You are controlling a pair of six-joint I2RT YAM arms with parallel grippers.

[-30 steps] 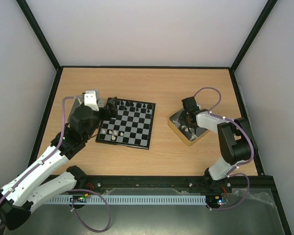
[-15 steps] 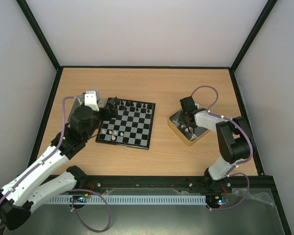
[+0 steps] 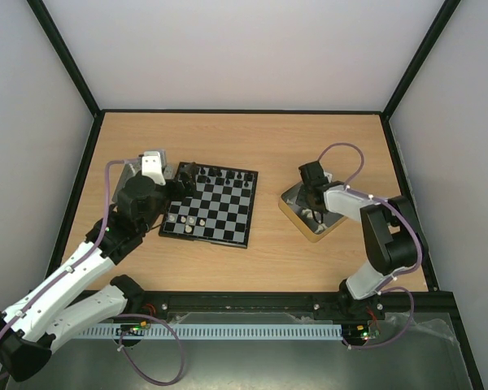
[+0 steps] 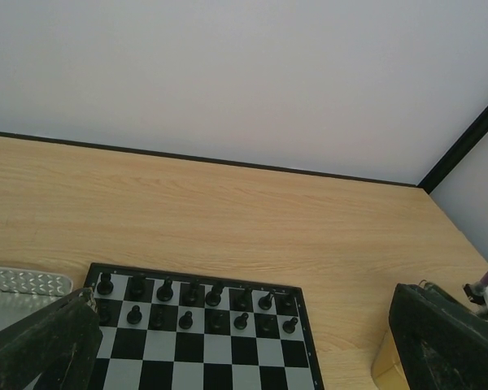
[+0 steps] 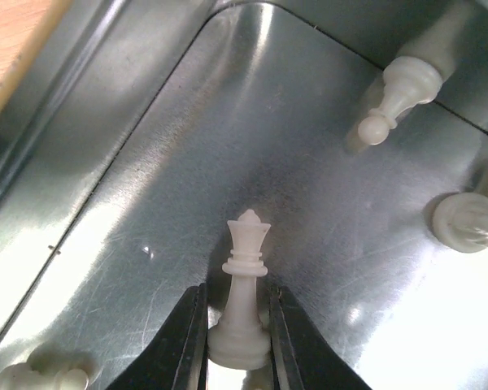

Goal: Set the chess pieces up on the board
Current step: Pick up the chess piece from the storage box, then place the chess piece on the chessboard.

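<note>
Right jaws, wrist view: the two black fingers (image 5: 183,341) are closed against either side of the base of a crowned white piece (image 5: 242,276), which lies on its side between them on the scratched metal floor of the tin (image 5: 146,162). Three more loose white pieces (image 5: 398,89) lie around it in the tin: one toppled at upper right, one at the right edge, and one partly cut off at lower left. A strip of the wooden bench (image 5: 12,36) shows beyond the tin's wall at upper left.

Left jaws, wrist view: the two dark fingers (image 4: 41,349) sit in the lower corners of the picture, wide apart, with nothing between them. Ahead of them lies the board (image 4: 203,345), its two far rows filled with black pieces (image 4: 191,296). A corner of the grey tray (image 4: 24,284) shows at left.

Top view: the right arm (image 3: 382,236) reaches down into the tin, which sits on the bench to the right of the board and well apart from it. The left arm (image 3: 73,276) holds its jaws above the board's far-left corner. A few white pieces on the board (image 3: 187,219) stand near its left, near edge.
</note>
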